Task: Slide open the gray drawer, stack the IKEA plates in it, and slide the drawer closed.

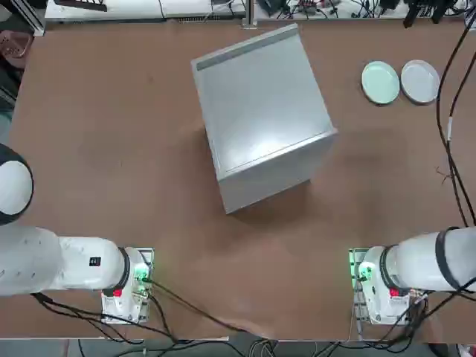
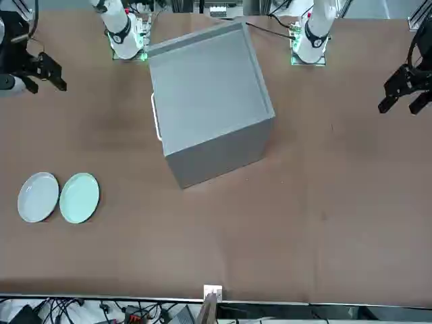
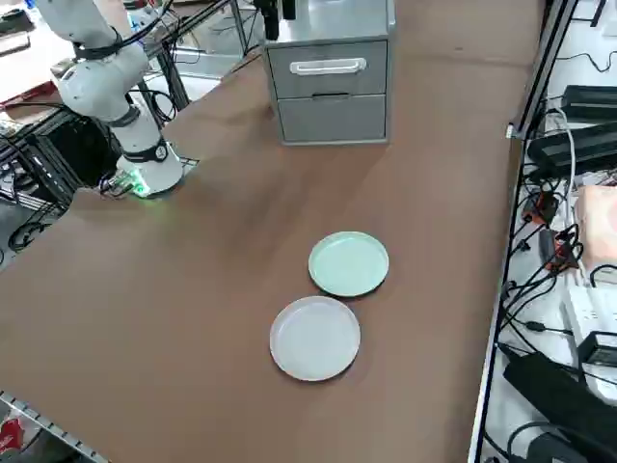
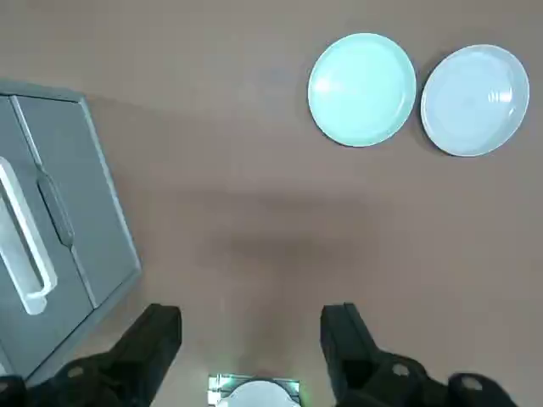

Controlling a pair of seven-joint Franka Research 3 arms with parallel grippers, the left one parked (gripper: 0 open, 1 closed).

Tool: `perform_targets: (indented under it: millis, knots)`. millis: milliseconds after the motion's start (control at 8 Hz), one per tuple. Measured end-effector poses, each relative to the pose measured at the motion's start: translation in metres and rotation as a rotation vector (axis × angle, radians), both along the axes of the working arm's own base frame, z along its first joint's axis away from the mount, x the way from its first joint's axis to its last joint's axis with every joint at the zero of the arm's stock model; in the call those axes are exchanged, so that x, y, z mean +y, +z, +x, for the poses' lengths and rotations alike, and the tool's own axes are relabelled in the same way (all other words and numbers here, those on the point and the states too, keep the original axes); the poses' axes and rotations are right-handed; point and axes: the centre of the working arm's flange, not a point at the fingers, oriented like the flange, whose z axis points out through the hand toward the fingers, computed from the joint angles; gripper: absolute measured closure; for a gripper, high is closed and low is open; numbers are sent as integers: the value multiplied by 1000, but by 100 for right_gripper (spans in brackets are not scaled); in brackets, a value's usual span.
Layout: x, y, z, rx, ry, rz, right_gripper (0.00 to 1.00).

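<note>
Two plates (image 1: 400,82) beside closed drawer (image 3: 328,68)

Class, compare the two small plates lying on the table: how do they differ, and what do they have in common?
Colour: the mint green plate is pale green, the gray-white plate nearly white. Place: the mint green plate lies nearer the gray cabinet, the gray-white plate on its far side. Shared: both are round, shallow, rimmed, look about equal in size, lie flat side by side and are empty.

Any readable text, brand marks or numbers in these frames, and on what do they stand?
None can be read.
Gray cabinet: plain fronts, no label.
Mint plate and gray-white plate: no visible brand mark.
Left arm's small dark mark: too small to read.
Right gripper: open, no marking.
</note>
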Motion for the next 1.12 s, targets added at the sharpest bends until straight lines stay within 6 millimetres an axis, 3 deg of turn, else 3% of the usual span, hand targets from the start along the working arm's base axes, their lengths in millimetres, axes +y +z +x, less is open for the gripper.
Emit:
perform_targets:
  millis: [375, 625, 875, 1125]
  knots:
    - [1, 3, 0, -7, 2, 6, 0]
    - [20, 4, 0, 4, -14, 155, 0]
    - [38, -17, 11, 51, -13, 272, 0]
    - [76, -65, 23, 51, 22, 288, 0]
